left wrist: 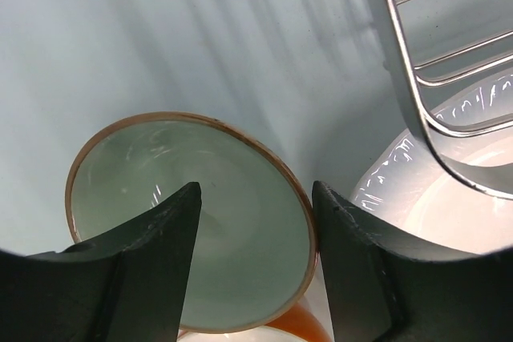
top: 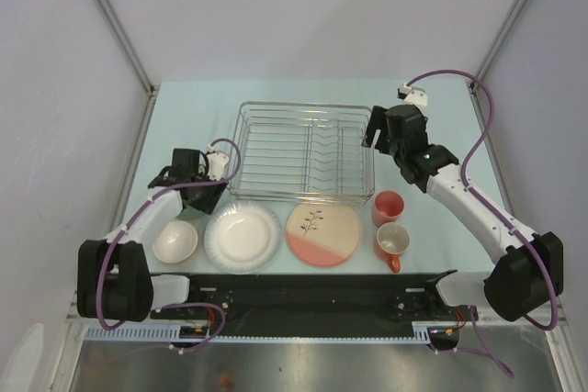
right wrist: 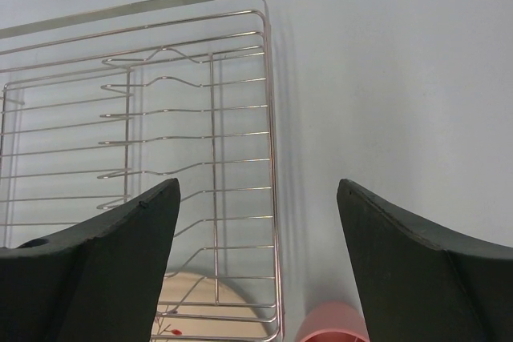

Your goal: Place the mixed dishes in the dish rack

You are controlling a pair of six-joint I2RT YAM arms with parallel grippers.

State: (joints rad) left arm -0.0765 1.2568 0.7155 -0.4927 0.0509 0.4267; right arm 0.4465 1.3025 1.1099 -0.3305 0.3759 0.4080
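In the left wrist view a pale green bowl [left wrist: 192, 222] with a brown rim lies under my left gripper [left wrist: 256, 190]. One finger is inside the bowl and the other stands just outside its rim, with the jaws still apart. From above, my left gripper [top: 195, 185] hides that bowl. The wire dish rack [top: 303, 149] stands mid-table with nothing in it. In front of it lie a white bowl [top: 175, 240], a white ruffled plate [top: 242, 236], a cream plate [top: 323, 233], a pink cup [top: 388, 207] and an orange mug [top: 393, 243]. My right gripper [top: 377, 130] hangs open by the rack's right side.
The right wrist view shows the rack's right edge [right wrist: 271, 158], bare table to its right, the pink cup's rim [right wrist: 333, 324] at the bottom and the cream plate [right wrist: 200, 302] through the wires. The white plate [left wrist: 449, 214] lies by the rack's corner wire [left wrist: 409, 78].
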